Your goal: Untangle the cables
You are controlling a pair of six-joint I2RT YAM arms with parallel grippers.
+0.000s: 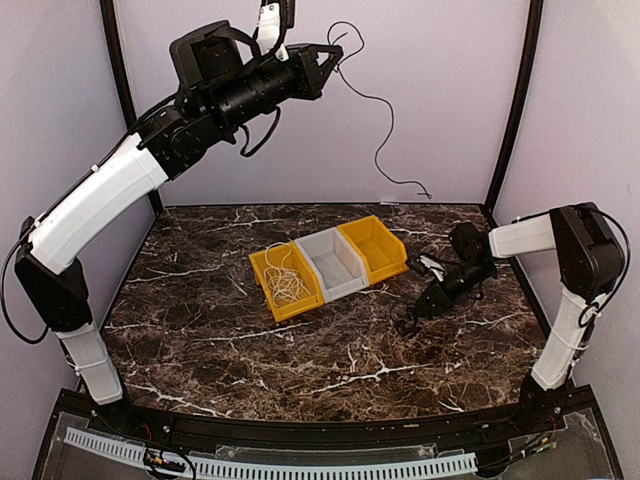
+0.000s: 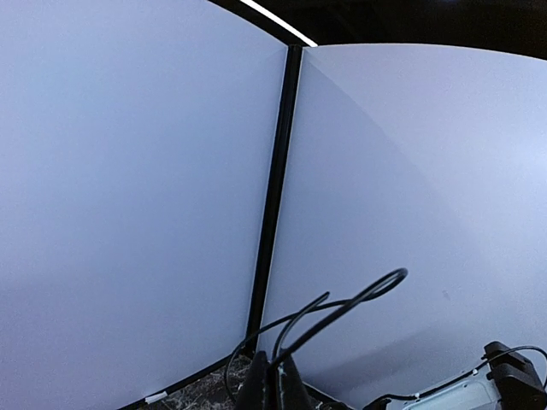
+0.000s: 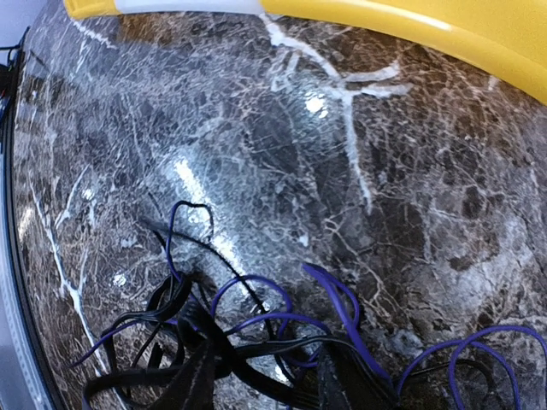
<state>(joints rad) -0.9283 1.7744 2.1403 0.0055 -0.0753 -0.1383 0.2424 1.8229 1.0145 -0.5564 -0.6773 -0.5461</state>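
Pinching a black cord (image 1: 378,150) in the tightly closed left gripper (image 1: 332,62), raised high near the back wall. Looping once above the fingertips, then trailing down in a loose wavy line, loose end hanging well above the table (image 1: 200,320). Showing from the left wrist as a single loop curling up out of the clamped fingers (image 2: 286,389). Lying coiled inside the left yellow bin (image 1: 262,283): a white cord (image 1: 287,282). Sitting against that bin, a grey bin (image 1: 335,268), then a second yellow bin (image 1: 375,250), all three side by side in a slanted row. Reaching down to the marble top just right of the bins with the right gripper (image 1: 410,325), fingers (image 3: 192,380) parted and straddling a tangle of dark cords (image 3: 273,342), black strands mixed with purple-looking ones, flat on the table. Cannot tell whether either finger touches a strand.
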